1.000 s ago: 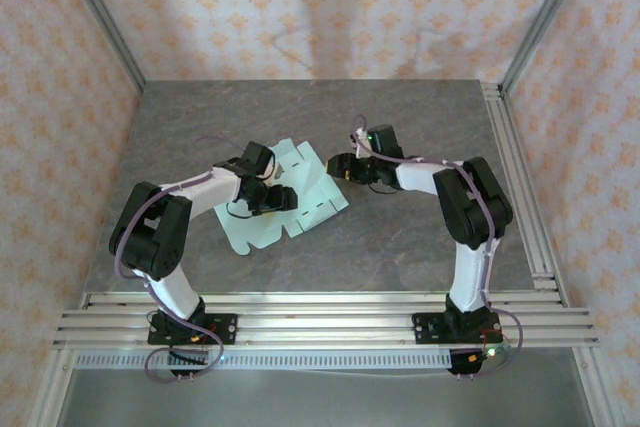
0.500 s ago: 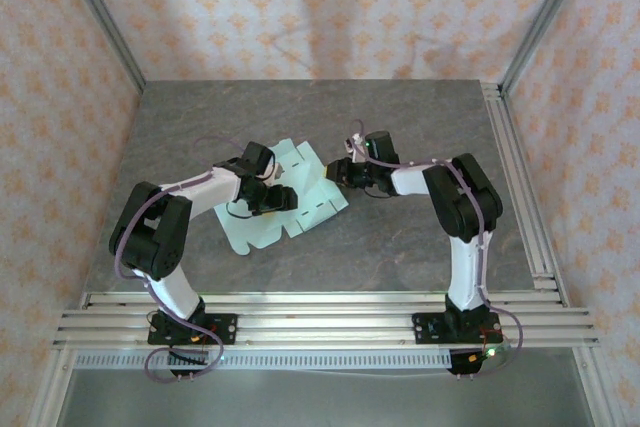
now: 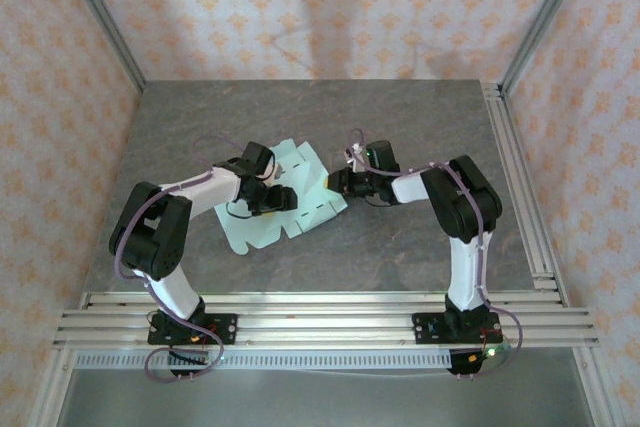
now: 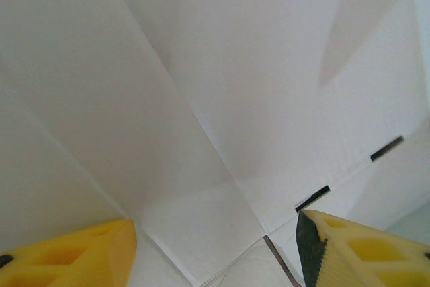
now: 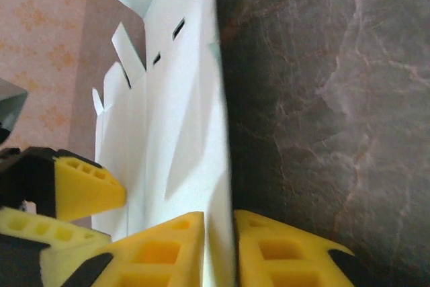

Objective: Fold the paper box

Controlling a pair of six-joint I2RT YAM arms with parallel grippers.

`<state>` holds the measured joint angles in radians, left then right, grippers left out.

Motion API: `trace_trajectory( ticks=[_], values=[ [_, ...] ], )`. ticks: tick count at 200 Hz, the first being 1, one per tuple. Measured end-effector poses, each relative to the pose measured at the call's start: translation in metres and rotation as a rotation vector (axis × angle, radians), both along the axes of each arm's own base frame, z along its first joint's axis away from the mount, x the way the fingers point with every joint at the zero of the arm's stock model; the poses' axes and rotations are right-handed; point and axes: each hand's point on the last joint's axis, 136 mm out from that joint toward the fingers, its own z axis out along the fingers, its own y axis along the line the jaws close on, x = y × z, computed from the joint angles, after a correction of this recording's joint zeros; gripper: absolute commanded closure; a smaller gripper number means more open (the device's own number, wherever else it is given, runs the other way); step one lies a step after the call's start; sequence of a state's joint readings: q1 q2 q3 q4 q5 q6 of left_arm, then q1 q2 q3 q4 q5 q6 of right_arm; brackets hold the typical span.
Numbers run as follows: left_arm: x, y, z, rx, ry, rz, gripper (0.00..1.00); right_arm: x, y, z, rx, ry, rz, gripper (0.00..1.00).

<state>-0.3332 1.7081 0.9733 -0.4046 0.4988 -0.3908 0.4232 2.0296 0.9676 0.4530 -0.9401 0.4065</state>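
At the centre of a grey, marbled stone-look tabletop (image 3: 420,127), a pale mint-green, die-cut thin-card paper box (image 3: 300,165) lies as an unfolded blank between two white-and-black arms, slightly left of the middle. From above, the middle of the blank is hidden under the left gripper (image 3: 283,197), so its outline shows only as a tabbed upper corner and a notched lower edge. The left wrist view sits so close that the card (image 4: 235,85) runs off every side; only crease lines and two short dark slots stand out. There the left gripper (image 4: 215,257) has its yellow jaws spread wide over the sheet, and whether the tips press on the card cannot be told. The right gripper (image 3: 333,182) meets the blank's right edge – its own camera shows the yellow jaws of the right gripper (image 5: 218,250) closing around a raised flap of the card (image 5: 181,132), edge-on and not yet pinched, with the tabletop (image 5: 322,99) to the right. Yellow fingers (image 5: 84,189) of the other arm show at the left margin, partly cut off. Peach wallpaper with orange motifs (image 3: 300,7) backs the scene.
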Motion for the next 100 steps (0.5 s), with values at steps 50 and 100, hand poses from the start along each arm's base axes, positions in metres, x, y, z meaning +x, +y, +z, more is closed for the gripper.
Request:
trace_trajectory(
  ticks=[50,100],
  values=[
    [-0.001,-0.002,0.001,-0.012,0.004,-0.004,0.34,-0.007,-0.006,-0.003,-0.033,-0.016,-0.006,1.0],
    [-0.004,0.0,0.01,-0.019,-0.023,0.002,0.29,-0.007,-0.011,0.003,-0.112,-0.09,-0.017,1.0]
  ],
)
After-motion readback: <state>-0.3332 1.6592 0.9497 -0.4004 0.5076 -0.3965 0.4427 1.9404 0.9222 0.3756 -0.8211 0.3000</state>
